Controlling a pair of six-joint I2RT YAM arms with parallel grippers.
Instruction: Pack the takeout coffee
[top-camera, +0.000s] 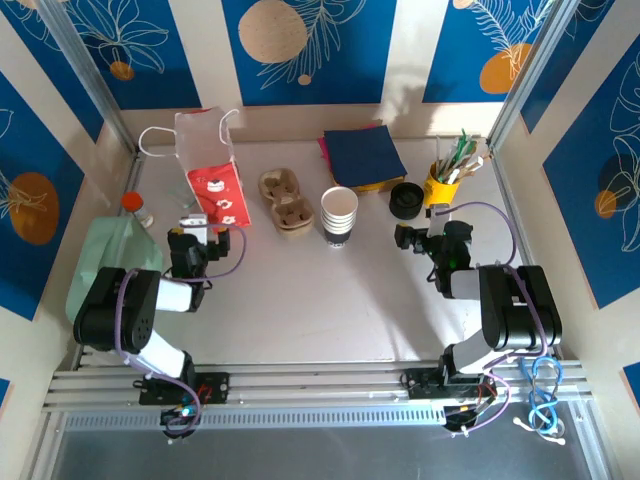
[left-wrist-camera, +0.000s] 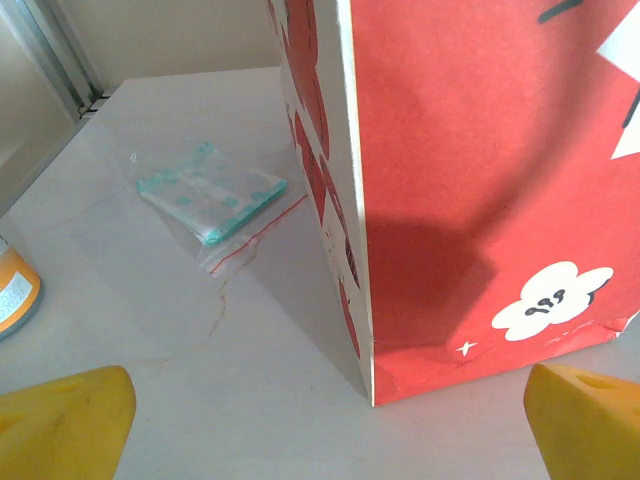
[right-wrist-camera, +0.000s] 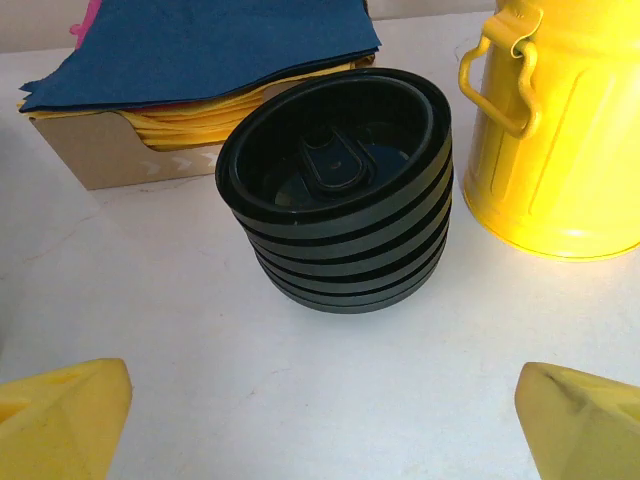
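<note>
You're at the very start of packing: nothing is held yet. The takeout coffee cups, white with dark print low on the stack, stand nested, upright and uncovered mid-tabletop, just right of the brown pulp cup carrier and left of the stack of black lids.

Your right gripper has its jaws wide apart and empty, aimed at the stack of black lids, which sits just beside the yellow pot and in front of the navy napkins. Your left gripper is likewise spread and empty, facing the lower corner of the red paper bag, with a small zip bag lying on the tabletop to its left.

Judging from this, the next step is closing your left gripper at the red paper bag. The lids are nested, so picking one up later calls for taking the top one alone by its rim, without knocking the pot; a cup then needs capping before it goes into the carrier or bag
</note>
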